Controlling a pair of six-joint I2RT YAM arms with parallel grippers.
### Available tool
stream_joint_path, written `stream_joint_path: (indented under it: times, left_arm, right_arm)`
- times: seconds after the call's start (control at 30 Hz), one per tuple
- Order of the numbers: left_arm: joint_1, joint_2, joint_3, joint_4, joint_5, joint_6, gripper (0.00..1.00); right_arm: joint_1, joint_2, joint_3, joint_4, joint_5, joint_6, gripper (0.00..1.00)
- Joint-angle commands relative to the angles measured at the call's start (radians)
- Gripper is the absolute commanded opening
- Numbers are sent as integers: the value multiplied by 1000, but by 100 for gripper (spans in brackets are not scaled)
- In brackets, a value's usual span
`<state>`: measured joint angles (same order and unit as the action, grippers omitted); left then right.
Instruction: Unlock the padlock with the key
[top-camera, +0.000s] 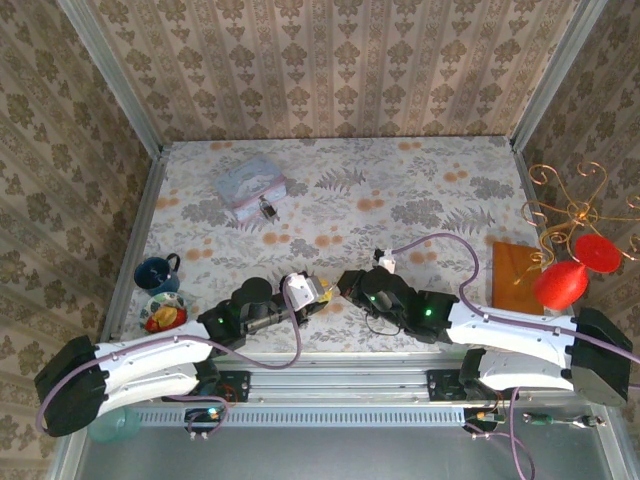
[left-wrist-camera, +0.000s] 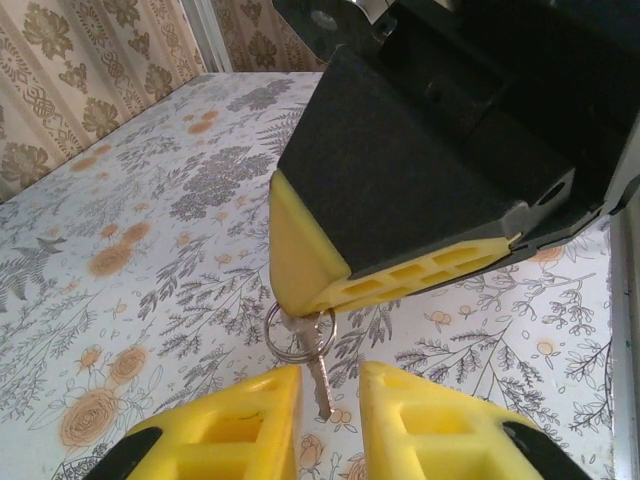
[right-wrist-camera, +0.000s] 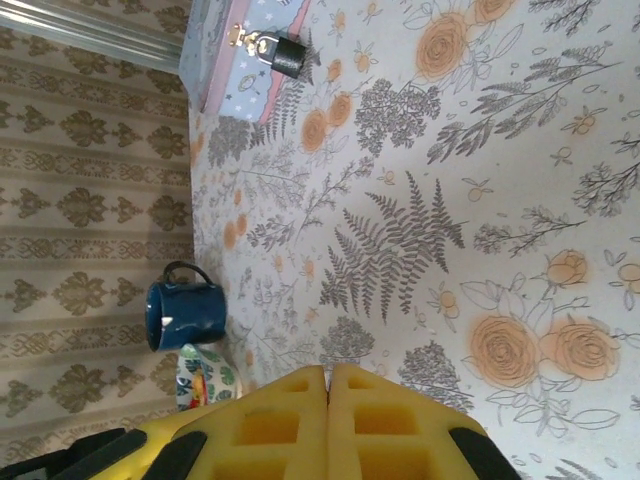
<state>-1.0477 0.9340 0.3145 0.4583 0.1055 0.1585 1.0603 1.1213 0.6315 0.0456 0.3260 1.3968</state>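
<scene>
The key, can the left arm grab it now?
Probably yes. The key dangles from the right arm's shut jaws, its tip seemingly between the left arm's open jaws, nothing blocking.

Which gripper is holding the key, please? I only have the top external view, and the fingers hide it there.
Observer: The right gripper has it. The left wrist view shows its pads pinching the head of the key, with the ring hanging just below them.
Operator: Thank you. Is the left gripper gripping it as well?
Observer: No, it is open. The blade hangs in the gap between its fingers and seems to touch neither.
Operator: And how does the padlock sit?
Observer: In the right wrist view it hangs through the gold hasp of the tin, and its shackle looks shut.
</scene>
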Motion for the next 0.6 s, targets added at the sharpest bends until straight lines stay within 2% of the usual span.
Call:
stream_joint_path:
  times: [0.0, 0.13, 0.37, 0.57]
  left_arm:
    - [-5, 3, -8, 32, -18, 21, 23]
    - [-5, 9, -8, 30, -26, 26, 26]
    - [-6, 27, -2, 33, -41, 28, 25]
    - [-6, 34, 5, 30, -40, 20, 14]
  right_arm:
    - [10, -5, 12, 40, 47, 53, 0]
    - [12, -26, 7, 36, 57, 57, 0]
    - [14, -21, 4, 47, 39, 79, 0]
    - [18, -14, 8, 42, 43, 83, 0]
